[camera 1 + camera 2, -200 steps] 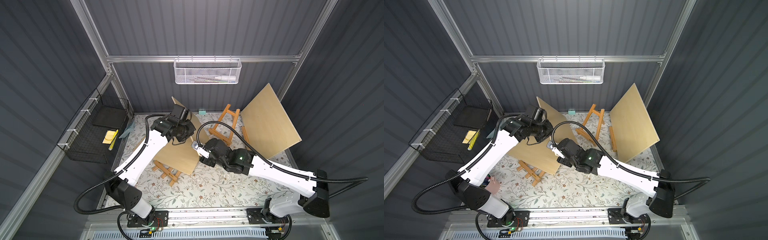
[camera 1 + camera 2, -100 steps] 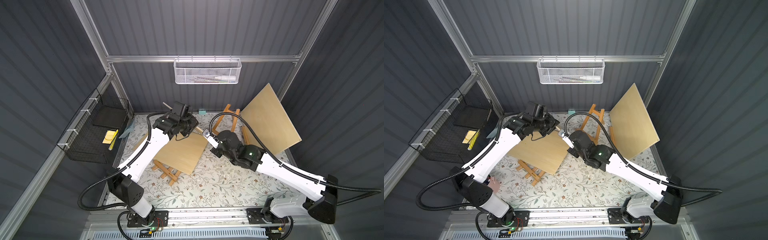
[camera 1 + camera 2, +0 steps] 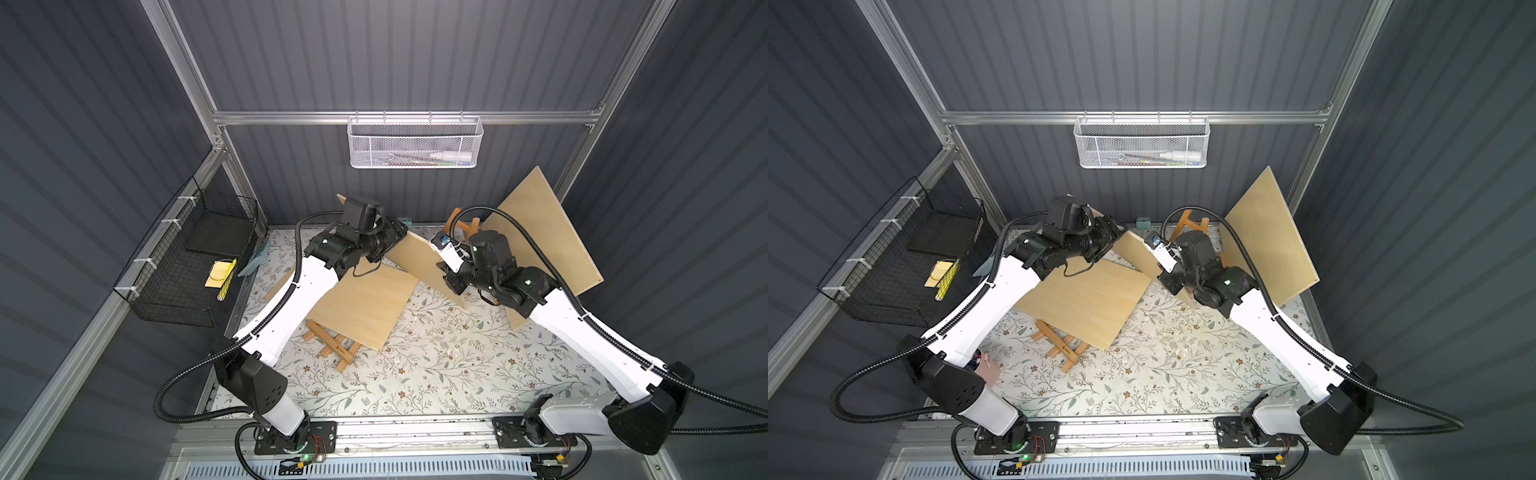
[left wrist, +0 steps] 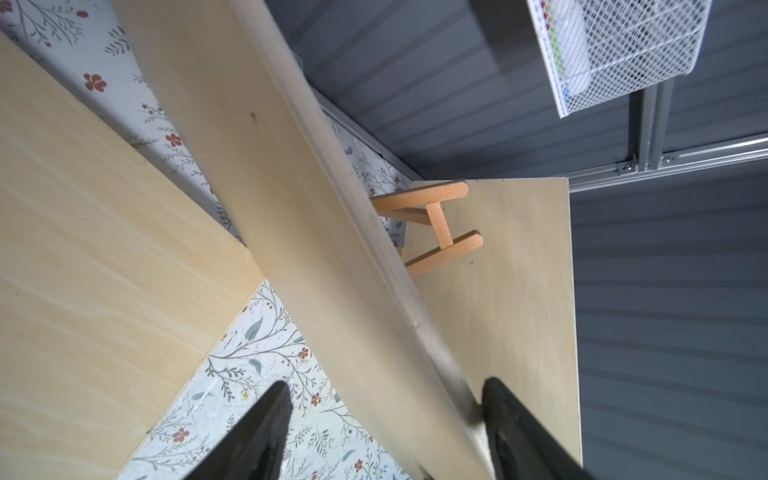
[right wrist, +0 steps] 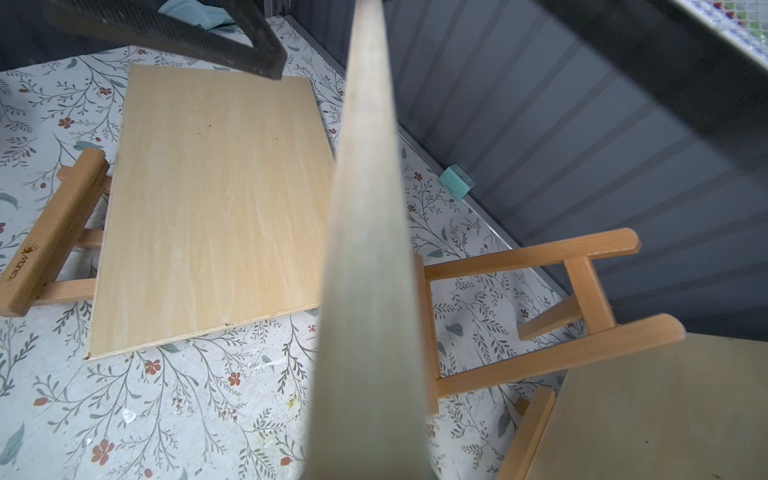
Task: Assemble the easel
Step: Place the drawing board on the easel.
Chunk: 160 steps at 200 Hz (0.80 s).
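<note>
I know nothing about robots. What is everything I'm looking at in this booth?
flat pale plywood board: 1, light wood, lying over the fallen easel.
tilted pale plywood board: 1, light wood, between the hands.
large pale plywood board: 1, light wood, leaning at the right side.
orange-brown wooden easels: at least 2; fallen easel under the flat board, standing easel at the back.
white wire-mesh basket: 1, white, back rail.
black wire basket: 1, black, left wall.
small teal block: 1, teal, by the back wall.
floral table cover: 1, white patterned, under everything.
left hand: 1, black, open around the tilted board's edge.
right hand: 1, black, shut on the tilted board.
</note>
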Each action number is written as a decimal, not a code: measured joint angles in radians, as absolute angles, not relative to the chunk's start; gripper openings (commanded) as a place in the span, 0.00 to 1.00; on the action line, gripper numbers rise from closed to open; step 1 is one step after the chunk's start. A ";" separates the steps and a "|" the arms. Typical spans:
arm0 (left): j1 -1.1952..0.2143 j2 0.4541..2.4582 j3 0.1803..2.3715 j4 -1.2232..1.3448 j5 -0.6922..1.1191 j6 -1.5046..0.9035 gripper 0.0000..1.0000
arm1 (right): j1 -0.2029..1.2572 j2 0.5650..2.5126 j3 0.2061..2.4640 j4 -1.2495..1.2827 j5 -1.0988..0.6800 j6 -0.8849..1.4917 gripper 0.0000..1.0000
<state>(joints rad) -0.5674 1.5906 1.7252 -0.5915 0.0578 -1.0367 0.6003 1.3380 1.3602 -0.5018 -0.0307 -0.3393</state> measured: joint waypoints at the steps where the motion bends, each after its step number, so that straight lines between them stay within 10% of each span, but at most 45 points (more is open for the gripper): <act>1: -0.567 1.589 1.724 -0.592 0.057 -1.036 0.74 | 0.598 1.340 1.363 -0.503 -0.034 -0.340 0.00; 160: -0.490 1.520 1.594 -0.650 0.015 -0.994 0.74 | 0.386 1.607 1.794 -0.698 -0.278 -0.413 0.00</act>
<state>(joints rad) -0.4900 1.5200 1.5944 -0.6502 0.0147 -0.9939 0.3859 1.6073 1.7943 -0.6975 -0.2779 -0.4129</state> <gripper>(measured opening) 0.745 0.097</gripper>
